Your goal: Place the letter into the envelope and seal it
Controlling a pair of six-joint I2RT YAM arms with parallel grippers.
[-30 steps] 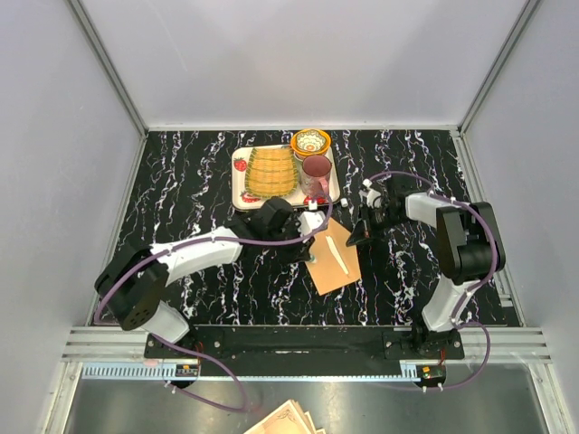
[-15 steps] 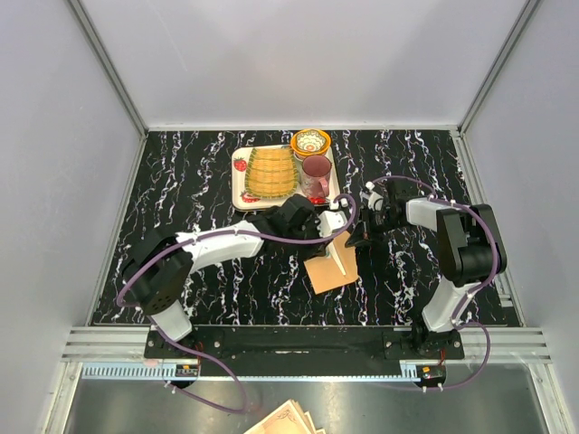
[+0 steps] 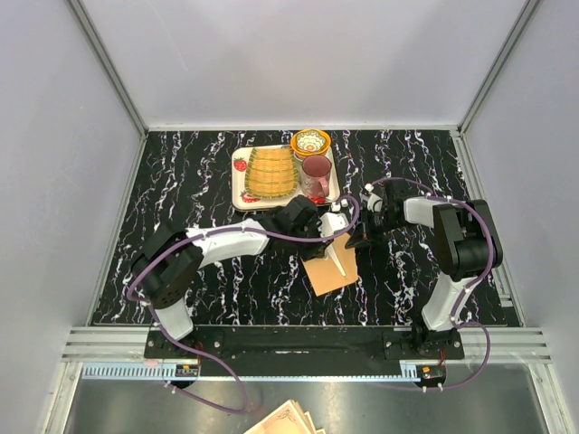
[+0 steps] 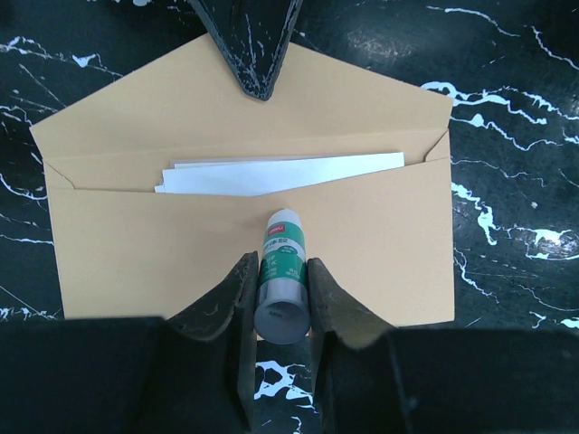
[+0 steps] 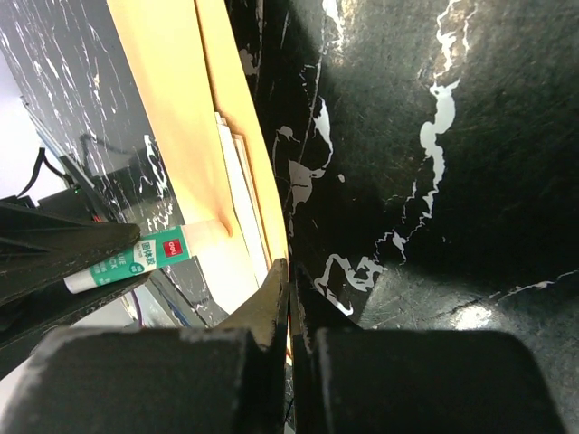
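The orange-tan envelope lies flat on the black marbled table with its triangular flap open. The letter is tucked in the pocket, and only a white strip shows at the mouth. My left gripper is shut on a green-and-white glue stick, whose white tip sits on the envelope's front just below the mouth. My right gripper is shut, its tips resting on the point of the flap. From above, the left gripper and the right gripper are both over the envelope.
A white tray at the back holds a yellow woven basket and a red cup. A yellow bowl stands at its far corner. More sheets lie below the table's front rail.
My left gripper has swung right with the glue stick and now sits over the envelope. The right gripper has stayed on the flap.
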